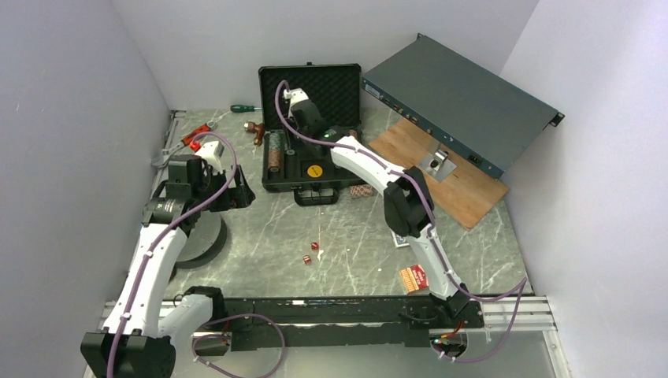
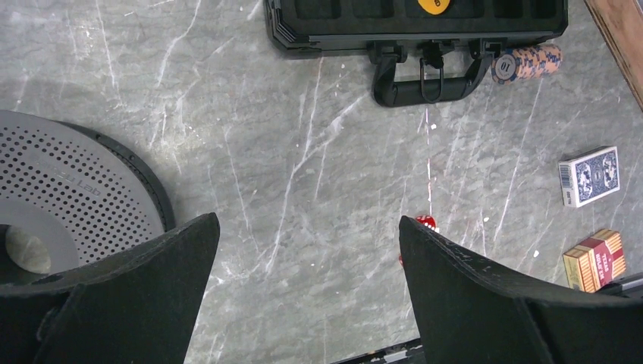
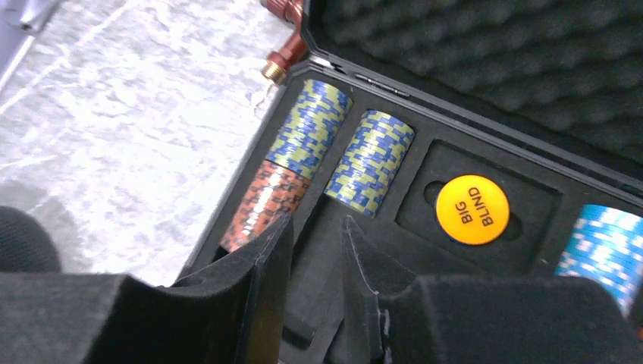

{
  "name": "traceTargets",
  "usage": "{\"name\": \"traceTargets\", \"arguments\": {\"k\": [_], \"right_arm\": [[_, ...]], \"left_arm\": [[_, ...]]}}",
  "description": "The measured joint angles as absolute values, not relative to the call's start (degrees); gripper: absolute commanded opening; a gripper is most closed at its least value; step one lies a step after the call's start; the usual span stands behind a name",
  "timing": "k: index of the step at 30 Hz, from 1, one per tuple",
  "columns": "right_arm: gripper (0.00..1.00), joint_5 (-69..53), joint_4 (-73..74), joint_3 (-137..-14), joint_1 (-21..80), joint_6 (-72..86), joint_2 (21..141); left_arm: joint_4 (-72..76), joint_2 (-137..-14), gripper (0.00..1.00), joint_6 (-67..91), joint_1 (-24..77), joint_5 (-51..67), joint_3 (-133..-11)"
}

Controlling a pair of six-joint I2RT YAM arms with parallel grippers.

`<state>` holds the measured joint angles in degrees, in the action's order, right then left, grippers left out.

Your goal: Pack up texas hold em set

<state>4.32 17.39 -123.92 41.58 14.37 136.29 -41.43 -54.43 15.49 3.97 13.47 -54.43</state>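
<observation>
The black case [image 1: 277, 177] lies open at the back, its egg-crate foam lid [image 1: 331, 83] upright. My right gripper [image 3: 317, 220] hovers inside it over an empty foam slot, jaws a narrow gap apart, nothing between them. Beside it lie blue-yellow chip stacks [image 3: 311, 125], an orange stack [image 3: 261, 201], a yellow "BIG BLIND" button [image 3: 472, 209] and light blue chips [image 3: 603, 243]. My left gripper [image 2: 309, 235] is wide open and empty above bare table. A loose chip stack [image 2: 527, 61], blue deck [image 2: 590, 176], red deck [image 2: 595, 260] and a red die [image 2: 426, 221] lie on the table.
A long grey-green rack box [image 1: 465, 102] leans on a wooden board [image 1: 449, 177] at the back right. A grey perforated disc [image 2: 76, 189] sits under the left arm. A green screwdriver [image 1: 244, 108] and small red tools lie at the back left. Two dice [image 1: 310, 253] lie mid-table.
</observation>
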Motion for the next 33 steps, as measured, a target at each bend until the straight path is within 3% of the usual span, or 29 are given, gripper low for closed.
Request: {"name": "traceTargets", "arguments": {"k": [14, 25, 31, 33], "right_arm": [[0.41, 7.5, 16.9, -101.8, 44.6, 13.5, 108.5], [0.59, 12.0, 17.0, -77.0, 44.6, 17.0, 87.9], [0.77, 14.6, 17.3, -69.6, 44.6, 18.8, 80.6], [0.79, 15.3, 17.5, -67.4, 44.6, 19.7, 78.9]], "left_arm": [[-39.2, -49.7, 0.94, 15.5, 3.6, 11.7, -54.0], [-37.3, -49.2, 0.94, 15.5, 3.5, 11.7, -52.7], [-35.9, -48.2, 0.93, 15.5, 3.5, 12.5, -51.9], [-35.0, -47.6, 0.92, 15.4, 3.5, 13.8, -51.3]]}}
